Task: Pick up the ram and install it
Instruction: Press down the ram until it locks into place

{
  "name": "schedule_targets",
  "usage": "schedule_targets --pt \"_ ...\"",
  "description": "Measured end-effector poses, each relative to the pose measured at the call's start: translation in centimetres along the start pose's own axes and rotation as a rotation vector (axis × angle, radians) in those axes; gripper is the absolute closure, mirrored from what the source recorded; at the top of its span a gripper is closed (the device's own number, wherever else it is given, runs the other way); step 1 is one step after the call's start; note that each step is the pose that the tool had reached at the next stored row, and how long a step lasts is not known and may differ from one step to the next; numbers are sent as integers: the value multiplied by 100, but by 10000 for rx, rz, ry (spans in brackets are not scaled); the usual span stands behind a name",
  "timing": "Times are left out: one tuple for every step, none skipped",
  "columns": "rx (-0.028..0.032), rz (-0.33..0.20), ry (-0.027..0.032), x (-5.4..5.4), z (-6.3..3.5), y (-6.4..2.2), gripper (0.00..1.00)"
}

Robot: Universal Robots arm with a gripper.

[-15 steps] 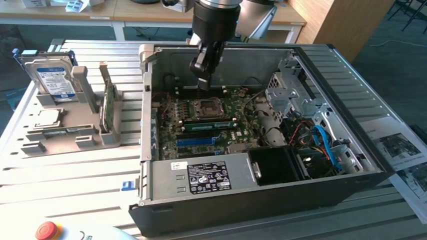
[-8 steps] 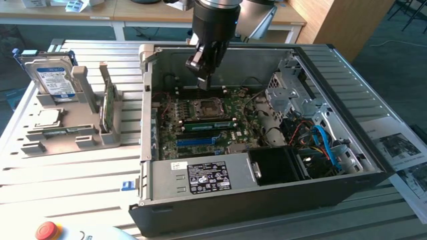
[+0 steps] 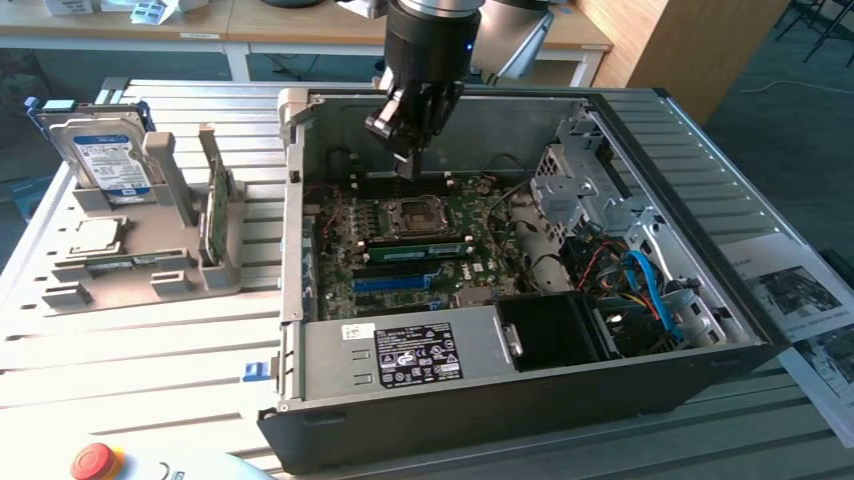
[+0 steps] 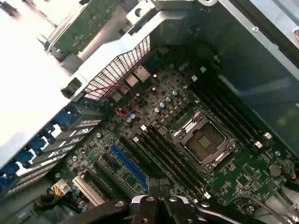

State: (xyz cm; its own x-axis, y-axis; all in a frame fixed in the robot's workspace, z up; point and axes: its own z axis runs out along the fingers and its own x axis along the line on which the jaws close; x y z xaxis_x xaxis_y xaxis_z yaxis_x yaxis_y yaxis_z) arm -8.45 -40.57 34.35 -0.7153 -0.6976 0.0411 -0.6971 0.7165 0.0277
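Observation:
A thin, long green stick with dark chips, the ram (image 3: 420,249), stands in a memory slot of the motherboard, just in front of the CPU socket (image 3: 407,214). My gripper (image 3: 407,162) hangs well above the board, over the back of the open computer case (image 3: 534,395). It is apart from the ram and its fingers are shut with nothing between them. In the wrist view the shut gripper (image 4: 159,190) is over the rows of black memory slots (image 4: 174,158), next to the CPU socket (image 4: 204,141).
A grey holder (image 3: 134,280) at the exterior view's left carries a hard drive (image 3: 107,152), an upright green expansion card (image 3: 215,212) and a CPU chip (image 3: 94,236). Inside the case are a drive cage (image 3: 587,190), blue cables (image 3: 651,290) and a power supply (image 3: 400,355). A red button (image 3: 94,460) sits near the front.

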Motion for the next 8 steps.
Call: schedule_targets --pt "-6 155 -5 0 0 0 90" --pt "-12 307 -9 0 0 0 90" --pt "-19 458 -13 0 1 0 90" --pt "-25 611 -17 0 1 0 90" --pt "-32 773 -22 0 1 0 90" --pt "-38 926 -26 0 1 0 90" --pt "-44 1079 -30 0 1 0 90" --pt "-51 1232 -34 0 2 0 90"
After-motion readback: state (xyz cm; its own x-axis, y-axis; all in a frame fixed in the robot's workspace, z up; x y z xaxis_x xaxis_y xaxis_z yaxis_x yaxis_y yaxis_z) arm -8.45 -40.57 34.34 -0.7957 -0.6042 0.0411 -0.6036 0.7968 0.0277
